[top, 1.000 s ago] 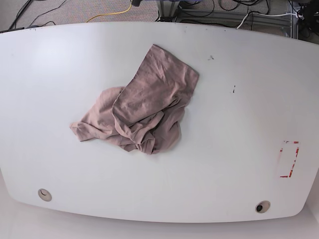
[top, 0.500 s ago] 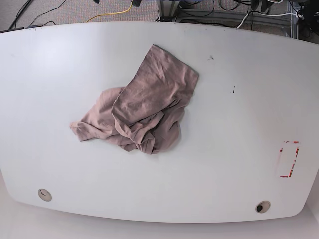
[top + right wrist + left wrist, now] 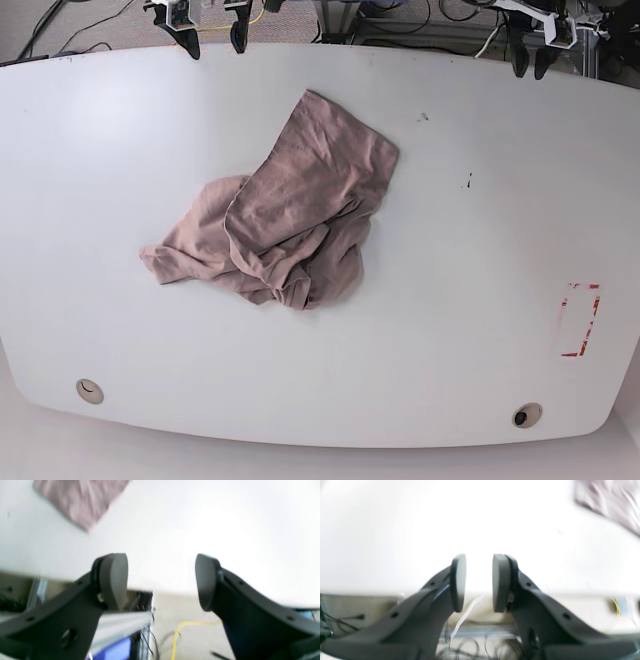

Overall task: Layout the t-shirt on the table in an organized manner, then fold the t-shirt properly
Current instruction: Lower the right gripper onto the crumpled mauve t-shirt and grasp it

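— What differs from half a second ago?
— Both claws now show at the tabletop's (image 3: 480,200) far edge: left claw (image 3: 527,58) narrowly parted, right claw (image 3: 212,38) wide apart, both empty.
— The t-shirt (image 3: 280,215)?
— Unmoved, crumpled near the tabletop's middle, well apart from both.

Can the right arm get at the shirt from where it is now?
Probably yes. The right gripper is open at the far table edge, and only bare tabletop lies between it and the crumpled shirt.
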Controlling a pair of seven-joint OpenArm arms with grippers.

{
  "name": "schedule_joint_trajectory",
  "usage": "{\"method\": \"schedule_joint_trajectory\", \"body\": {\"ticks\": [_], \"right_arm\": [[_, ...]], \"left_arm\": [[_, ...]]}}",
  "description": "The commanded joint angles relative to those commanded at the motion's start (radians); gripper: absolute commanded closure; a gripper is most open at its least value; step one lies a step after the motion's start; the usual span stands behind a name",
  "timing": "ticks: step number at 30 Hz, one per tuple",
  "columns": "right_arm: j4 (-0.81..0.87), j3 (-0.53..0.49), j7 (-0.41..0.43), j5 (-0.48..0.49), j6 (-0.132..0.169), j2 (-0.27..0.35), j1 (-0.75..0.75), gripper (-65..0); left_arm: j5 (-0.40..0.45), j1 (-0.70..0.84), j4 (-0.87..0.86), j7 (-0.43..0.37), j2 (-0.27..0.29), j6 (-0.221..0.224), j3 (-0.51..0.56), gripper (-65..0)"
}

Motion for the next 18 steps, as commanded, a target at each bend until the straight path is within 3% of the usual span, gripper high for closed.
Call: {"method": "schedule_joint_trajectory", "body": {"ticks": [5, 10, 18], "right_arm": [[0.000, -0.008, -0.009, 0.002, 0.000, -0.008, 0.069, -40.1], [0.002, -0.021, -0.101, 0.002, 0.005, -0.051, 0.138, -40.1], [-0.003, -0.068, -0.218, 0.003, 0.008, -0.052, 0.227, -40.1]], "left_arm": [[0.000, -0.068, -0.008, 0.000, -0.005, 0.000, 0.034, -16.4], [0.000, -0.123, -0.008, 0.002, -0.005, 0.000, 0.041, -16.4], [0.000, -0.147, -0.012, 0.002, -0.005, 0.000, 0.049, -16.2]]}}
